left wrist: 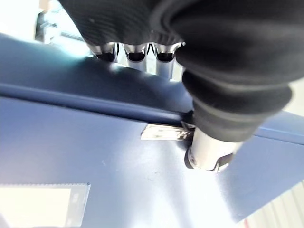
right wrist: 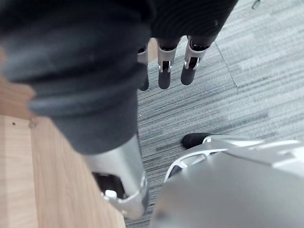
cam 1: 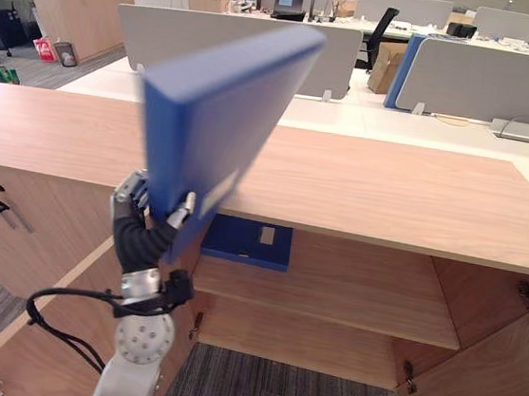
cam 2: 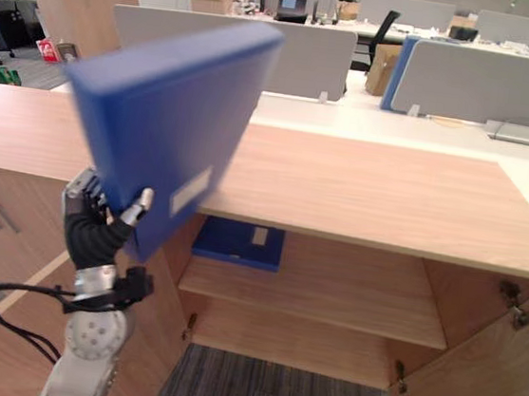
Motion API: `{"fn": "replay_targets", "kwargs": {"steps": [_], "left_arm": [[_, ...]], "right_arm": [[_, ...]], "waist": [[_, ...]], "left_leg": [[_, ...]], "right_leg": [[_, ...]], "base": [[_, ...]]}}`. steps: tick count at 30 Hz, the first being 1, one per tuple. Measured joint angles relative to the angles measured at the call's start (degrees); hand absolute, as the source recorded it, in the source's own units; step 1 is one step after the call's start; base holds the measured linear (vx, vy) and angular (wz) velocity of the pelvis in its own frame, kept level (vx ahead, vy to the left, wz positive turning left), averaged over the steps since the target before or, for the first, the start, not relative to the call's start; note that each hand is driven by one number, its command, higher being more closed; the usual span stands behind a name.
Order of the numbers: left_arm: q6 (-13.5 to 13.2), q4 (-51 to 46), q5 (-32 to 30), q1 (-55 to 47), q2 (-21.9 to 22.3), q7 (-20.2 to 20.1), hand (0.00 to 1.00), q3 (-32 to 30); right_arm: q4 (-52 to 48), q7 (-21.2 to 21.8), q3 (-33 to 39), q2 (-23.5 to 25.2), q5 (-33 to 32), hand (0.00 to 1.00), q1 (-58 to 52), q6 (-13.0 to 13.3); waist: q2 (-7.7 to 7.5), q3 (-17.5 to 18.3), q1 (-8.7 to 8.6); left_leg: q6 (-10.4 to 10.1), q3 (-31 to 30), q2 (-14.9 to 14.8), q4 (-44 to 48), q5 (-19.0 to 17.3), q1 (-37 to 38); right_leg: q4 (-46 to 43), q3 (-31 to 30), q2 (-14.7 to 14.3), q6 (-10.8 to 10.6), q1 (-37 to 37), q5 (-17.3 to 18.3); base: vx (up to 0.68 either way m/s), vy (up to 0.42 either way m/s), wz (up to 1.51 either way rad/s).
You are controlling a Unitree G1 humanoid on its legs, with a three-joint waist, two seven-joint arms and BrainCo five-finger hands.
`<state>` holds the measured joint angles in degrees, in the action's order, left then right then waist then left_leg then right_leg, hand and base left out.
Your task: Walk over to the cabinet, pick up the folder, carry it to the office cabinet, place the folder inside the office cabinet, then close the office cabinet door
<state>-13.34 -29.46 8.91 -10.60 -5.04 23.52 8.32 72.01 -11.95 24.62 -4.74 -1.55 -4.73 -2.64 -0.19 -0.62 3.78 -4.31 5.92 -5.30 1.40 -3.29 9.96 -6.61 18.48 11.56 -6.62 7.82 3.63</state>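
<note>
**Folder aloft in left hand, open cabinet in front, nothing shelved yet**

Left hand: clamped on the lower end of the blue folder. In the left wrist view the fingers hook over the thick spine edge and the thumb presses on the broad face. This is a pinch across the thickness. It is probably the only one-handed hold on something this wide.

Folder: in the air and tilted, its upper corner leaning away from the robot. Most of it stands above the level of the wooden counter that tops the office cabinet. I cannot see it touching either. Judgement: the height keeps it clear of the counter edge. It has to come down and flatten out before it fits the shelf opening.

Office cabinet: both doors stand swung out, the left door beside the left arm and the right door on the far side. The upper shelf is mostly bare. A second blue folder lies flat at its left end, just beyond the held one. Free room is to its right.

Right hand: hangs over grey carpet, fingers loose and straight, holding nothing. Likely kept free for the door.

Risk: an end grip on a long, flat load, so the folder may pivot in the pinch while it is lowered.
</note>
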Motion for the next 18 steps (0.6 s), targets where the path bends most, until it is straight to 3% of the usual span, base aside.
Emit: {"fn": "replay_targets", "kwargs": {"steps": [1,2,7,11,18], "left_arm": [[-0.2,-0.2,7.2,-0.7,0.2,-2.5,1.00,-0.6],[-0.5,-1.7,14.9,-2.2,0.7,-4.8,1.00,-0.9],[-1.9,-4.3,30.1,-4.6,2.9,-9.9,1.00,-3.8],[-2.2,-5.8,34.4,-7.4,4.5,-13.2,1.00,-6.1],[0.6,-5.9,31.0,-12.0,6.3,-17.3,1.00,-11.0]], "right_arm": [[-1.3,-0.1,-2.0,0.4,-3.2,0.00,-0.1,0.0],[-6.5,-0.1,-9.0,0.6,-7.2,0.00,-0.8,0.1],[-31.5,0.7,-17.8,5.2,-13.6,0.00,-5.4,2.9],[-44.2,1.5,-17.7,6.7,-15.6,0.00,-6.8,3.7],[-74.1,4.4,-12.9,7.3,-20.0,0.00,-8.2,6.4]], "waist": [[-0.10,0.1,-0.02],[-0.27,0.1,-0.35],[-0.74,0.4,-1.22],[-0.87,0.3,-1.23],[-1.17,-0.4,-1.44]], "left_leg": [[0.0,0.1,0.0,0.0,0.0,0.0],[0.0,0.7,-0.1,-0.1,0.0,-0.1],[0.0,1.9,-0.3,-0.4,0.0,-0.1],[0.0,2.4,-0.3,-0.4,0.0,-0.1],[0.0,3.0,-0.5,-0.4,-0.1,0.0]], "right_leg": [[-0.1,-0.2,0.0,0.0,-0.2,0.0],[-0.3,-0.8,-0.1,0.0,-0.8,0.0],[-0.2,-1.9,-0.4,0.2,-2.0,-0.1],[0.2,-2.3,-0.5,0.2,-2.0,-0.2],[1.7,-3.1,-1.1,0.5,-1.9,-0.9]], "base": [[-0.02,0.005,-0.13],[-0.02,0.007,-0.18],[0.00,0.002,-0.13],[0.03,0.004,-0.06],[0.01,-0.001,-0.07]]}}
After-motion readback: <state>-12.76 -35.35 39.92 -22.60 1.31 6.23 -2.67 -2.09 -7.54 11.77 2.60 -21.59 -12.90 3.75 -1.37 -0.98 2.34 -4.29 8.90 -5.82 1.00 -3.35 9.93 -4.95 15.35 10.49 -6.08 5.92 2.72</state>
